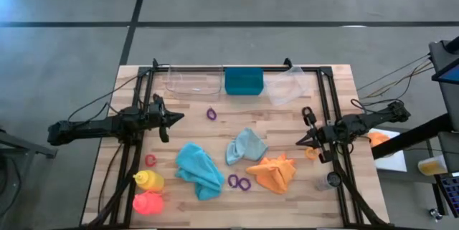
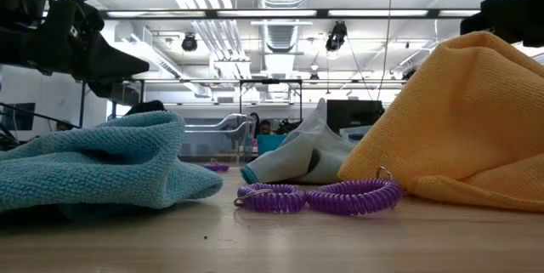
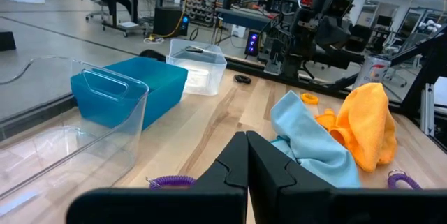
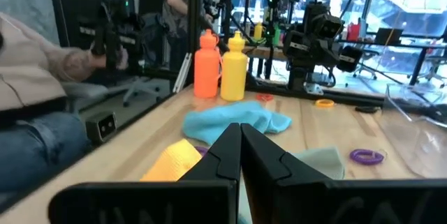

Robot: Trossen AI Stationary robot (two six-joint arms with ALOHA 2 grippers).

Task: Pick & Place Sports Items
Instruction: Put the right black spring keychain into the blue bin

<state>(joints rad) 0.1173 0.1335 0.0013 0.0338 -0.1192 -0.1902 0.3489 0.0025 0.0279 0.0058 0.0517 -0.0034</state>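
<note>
While cloths lie on the table [image 1: 215,76], we see left gripper [image 1: 179,116] and right gripper [image 1: 300,142] jaws together, empty.

Crumpled teal cloth [image 1: 199,170], pale blue cloth [image 1: 245,146], orange cloth [image 1: 274,173] mid-table; yellow bottle [image 1: 148,180], pink-red bottle [image 1: 148,203] lying alongside.

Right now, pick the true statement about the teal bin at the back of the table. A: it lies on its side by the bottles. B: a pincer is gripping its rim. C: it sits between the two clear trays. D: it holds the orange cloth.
C: in the high view the teal bin stands upright between one clear tray and the other clear tray.
</note>
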